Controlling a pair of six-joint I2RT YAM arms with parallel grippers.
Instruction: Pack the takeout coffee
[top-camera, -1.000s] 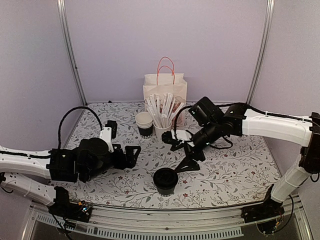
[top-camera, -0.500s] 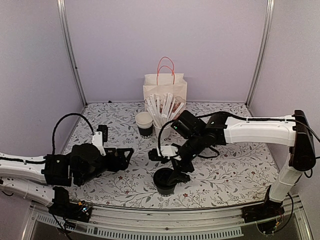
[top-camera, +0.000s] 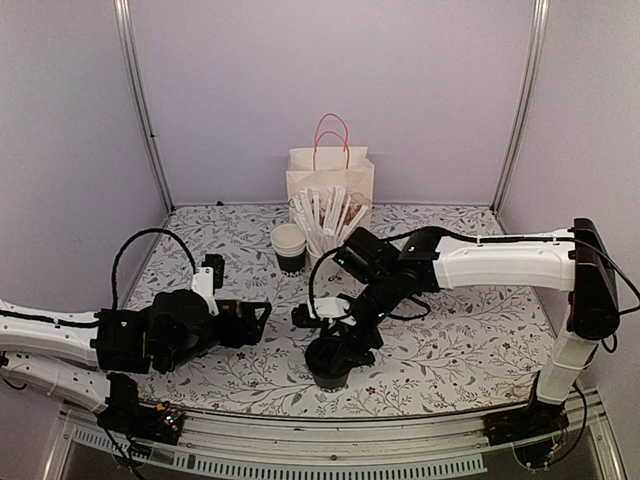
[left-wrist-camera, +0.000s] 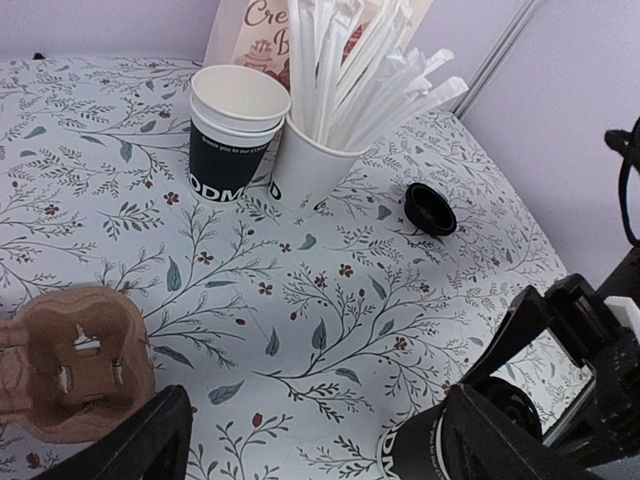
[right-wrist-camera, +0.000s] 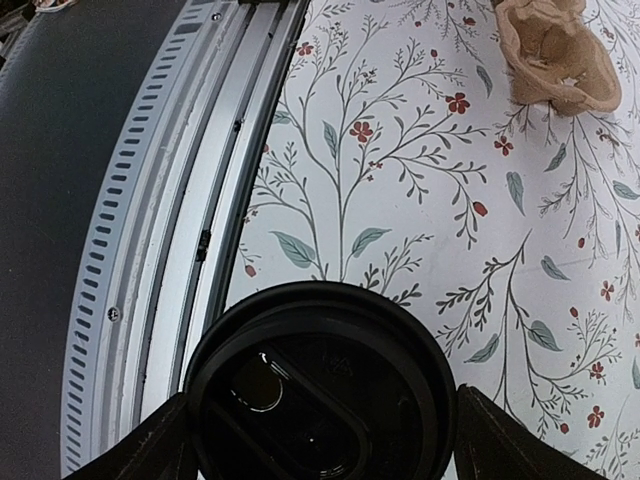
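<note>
Right wrist view: one coffee (right-wrist-camera: 320, 390), lid on, stands on the desk (right-wrist-camera: 400, 150) near its front edge. Right fingers (right-wrist-camera: 490, 450) sit wide, one on each side of its lid; squeezing or not, I cannot tell. Left fingers (left-wrist-camera: 150, 445) are spread wide, holding nothing. Around: one loose lid (left-wrist-camera: 430, 208), one brown tray (left-wrist-camera: 75, 360), one stack of cups (left-wrist-camera: 235, 130), one cup of sticks (left-wrist-camera: 310, 165), one bag (top-camera: 330, 172).

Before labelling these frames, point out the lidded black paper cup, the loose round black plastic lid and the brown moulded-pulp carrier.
Lidded black paper cup (right-wrist-camera: 320, 400): right wrist view, lid top.
Loose round black plastic lid (left-wrist-camera: 430, 209): left wrist view, centre.
Brown moulded-pulp carrier (left-wrist-camera: 95, 400): left wrist view, top face.
</note>
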